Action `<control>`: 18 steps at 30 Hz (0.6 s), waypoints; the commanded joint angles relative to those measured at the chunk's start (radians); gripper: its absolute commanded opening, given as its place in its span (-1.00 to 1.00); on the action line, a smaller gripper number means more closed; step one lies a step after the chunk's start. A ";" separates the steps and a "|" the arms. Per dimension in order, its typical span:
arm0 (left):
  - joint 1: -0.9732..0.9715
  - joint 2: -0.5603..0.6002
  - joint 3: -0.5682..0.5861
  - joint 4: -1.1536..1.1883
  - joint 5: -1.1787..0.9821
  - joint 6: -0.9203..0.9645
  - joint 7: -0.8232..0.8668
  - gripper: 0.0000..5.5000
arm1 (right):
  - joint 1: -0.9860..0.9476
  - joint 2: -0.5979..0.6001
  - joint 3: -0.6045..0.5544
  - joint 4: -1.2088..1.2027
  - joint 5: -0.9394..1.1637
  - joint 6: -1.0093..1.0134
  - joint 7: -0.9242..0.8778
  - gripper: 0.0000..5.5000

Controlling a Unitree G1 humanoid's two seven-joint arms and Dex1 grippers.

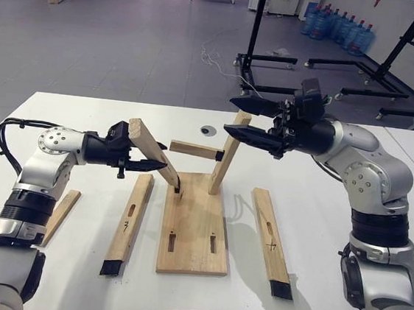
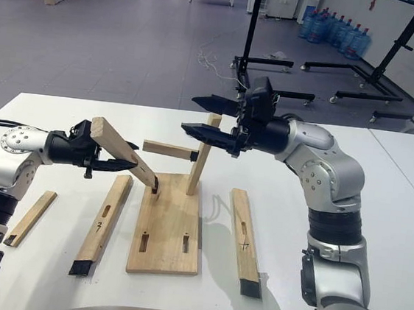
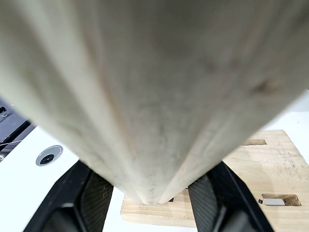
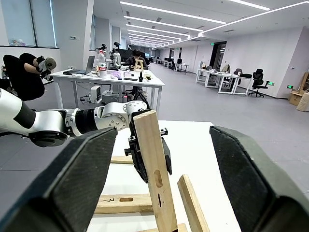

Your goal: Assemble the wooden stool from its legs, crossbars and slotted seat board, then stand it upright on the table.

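Left arm bent at the elbow, forearm level over the table (image 1: 93, 113); we see the left gripper (image 1: 146, 157) pinching a tilted leg (image 1: 167, 169) near its upper end, its fingers (image 3: 91, 198) pressed on either side of the wood. Below and outward of this gripper lies a short crossbar (image 1: 60, 216); just beneath the gripper a loose leg (image 1: 128, 224) lies flat. Past the fingertips, the held leg's dark foot meets the rear corner of the seat board (image 1: 192, 235); we cannot tell whether it sits in a slot. Right arm raised, forearm pointing inward; the right gripper (image 1: 230, 115) is spread wide, both fingers above the top of an upright leg (image 1: 225, 160), apart from it. A long crossbar (image 1: 195, 150) juts from this leg, below the gripper, toward the left gripper. A second loose leg (image 1: 272, 242) lies flat beneath the right forearm
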State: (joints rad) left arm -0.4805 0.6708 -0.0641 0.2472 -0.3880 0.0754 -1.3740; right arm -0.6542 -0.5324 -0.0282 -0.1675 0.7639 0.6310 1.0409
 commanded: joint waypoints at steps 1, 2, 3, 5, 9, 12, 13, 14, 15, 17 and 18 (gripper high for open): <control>-0.005 0.008 -0.029 0.007 0.019 0.069 -0.013 -0.27 | -0.014 -0.007 0.009 0.003 -0.019 -0.008 0.007 0.28; -0.007 0.007 -0.026 0.001 0.007 0.087 -0.015 -0.27 | -0.026 -0.007 0.012 0.018 -0.035 -0.020 0.004 0.28; -0.008 0.006 -0.022 -0.004 -0.002 0.099 -0.016 -0.27 | -0.036 -0.005 0.015 0.033 -0.050 -0.030 0.000 0.28; -0.013 0.001 -0.022 -0.003 -0.012 0.132 -0.015 -0.27 | -0.078 0.005 0.021 0.100 -0.104 -0.072 -0.019 0.28; -0.009 0.002 -0.040 -0.022 -0.018 0.175 -0.026 -0.27 | -0.180 0.030 0.029 0.267 -0.194 -0.161 -0.036 0.28; -0.009 0.002 -0.048 -0.029 -0.019 0.191 -0.029 -0.27 | -0.222 0.034 0.051 0.377 -0.256 -0.224 -0.004 0.28; -0.009 0.002 -0.050 -0.030 -0.017 0.195 -0.030 -0.27 | -0.227 0.034 0.057 0.399 -0.269 -0.238 0.010 0.28; -0.009 0.001 -0.053 -0.031 -0.015 0.198 -0.031 -0.27 | -0.229 0.034 0.067 0.422 -0.286 -0.253 0.025 0.28; -0.008 0.001 -0.055 -0.032 -0.014 0.200 -0.031 -0.27 | -0.230 0.034 0.077 0.443 -0.301 -0.264 0.040 0.28; -0.008 -0.001 -0.055 -0.032 -0.013 0.202 -0.029 -0.27 | -0.225 0.032 0.096 0.473 -0.328 -0.281 0.068 0.28; -0.008 -0.002 -0.053 -0.030 -0.013 0.202 -0.026 -0.27 | -0.219 0.030 0.105 0.484 -0.340 -0.287 0.083 0.28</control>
State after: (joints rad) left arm -0.5040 0.6710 -0.0939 0.2150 -0.4204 0.2561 -1.3917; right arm -0.8608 -0.4947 0.0556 0.2970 0.4506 0.3585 1.0962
